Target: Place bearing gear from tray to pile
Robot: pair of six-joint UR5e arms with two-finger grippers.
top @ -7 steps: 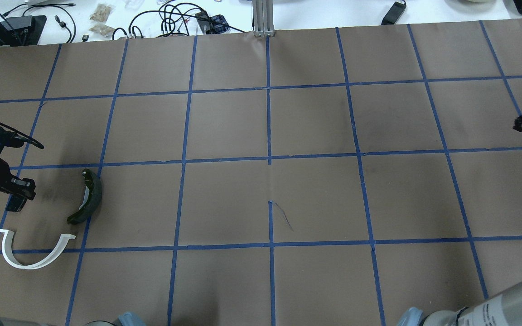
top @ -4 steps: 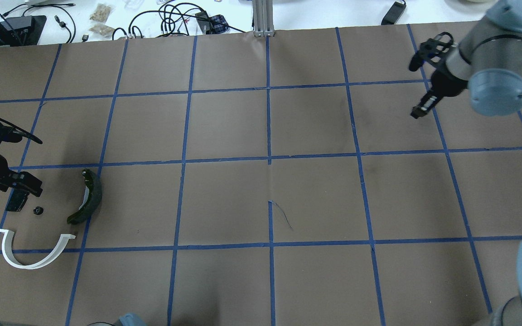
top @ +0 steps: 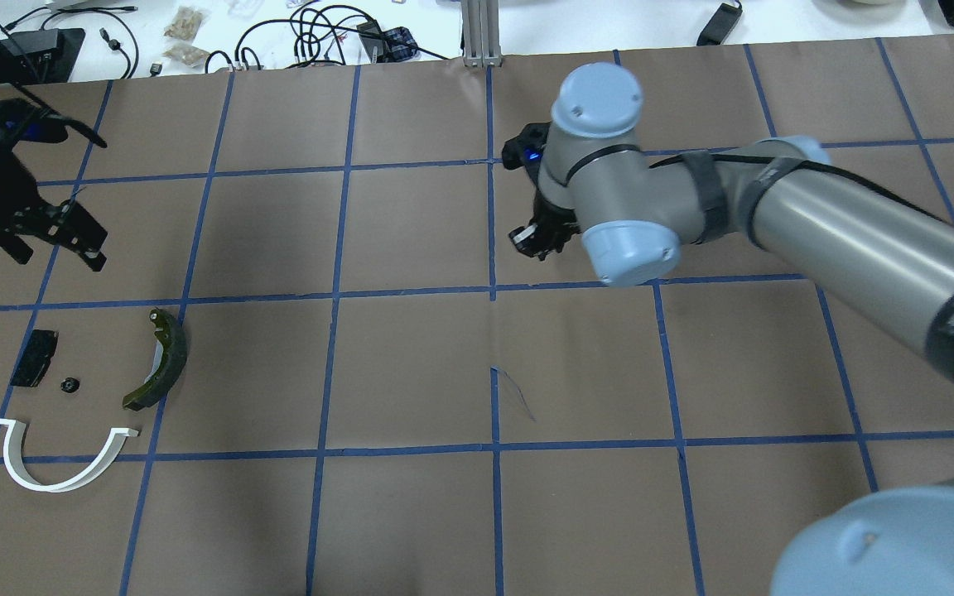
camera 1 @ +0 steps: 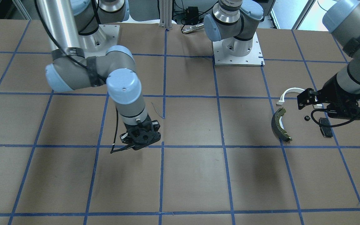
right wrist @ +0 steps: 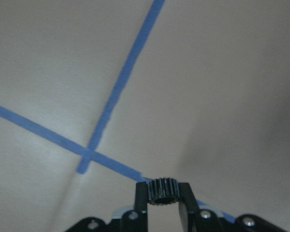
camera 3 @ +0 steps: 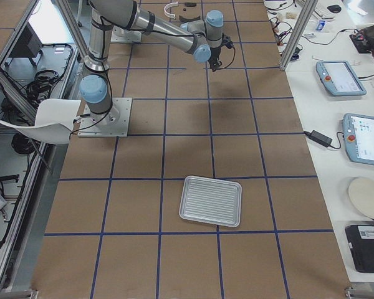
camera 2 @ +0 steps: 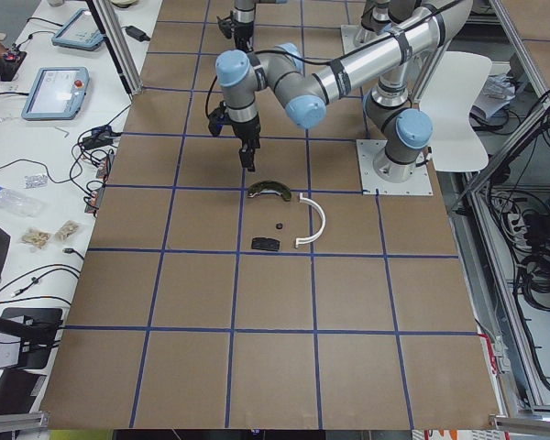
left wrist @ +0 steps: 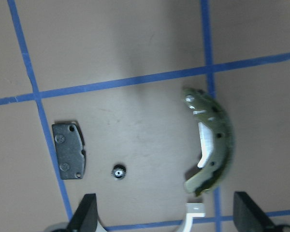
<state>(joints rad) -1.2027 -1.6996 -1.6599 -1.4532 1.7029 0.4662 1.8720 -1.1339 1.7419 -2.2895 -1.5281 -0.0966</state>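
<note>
One bearing gear (right wrist: pixel 163 192) sits clamped in our right tool (top: pixel 535 238), mid-carry we judge, so next we must cross the counter (top: pixel 411 364) to the pile (top: pixel 164 358), well apart from it and near our wide-spread left tool (top: pixel 59 244).

The surface (top: pixel 411 364) is matt brown paper gridded with blue tape (top: pixel 411 291). My right claw (right wrist: pixel 163 187) has matt black fingers (right wrist: pixel 141 199); the bearing gear (right wrist: pixel 163 192) between them is dark, dull, toothed metal. The tray (camera 3: pixel 210 200) is bright ribbed metal. The half-ring (top: pixel 50 487) looks like smooth white plastic. The brake shoe (left wrist: pixel 221 145) is matt olive.
</note>
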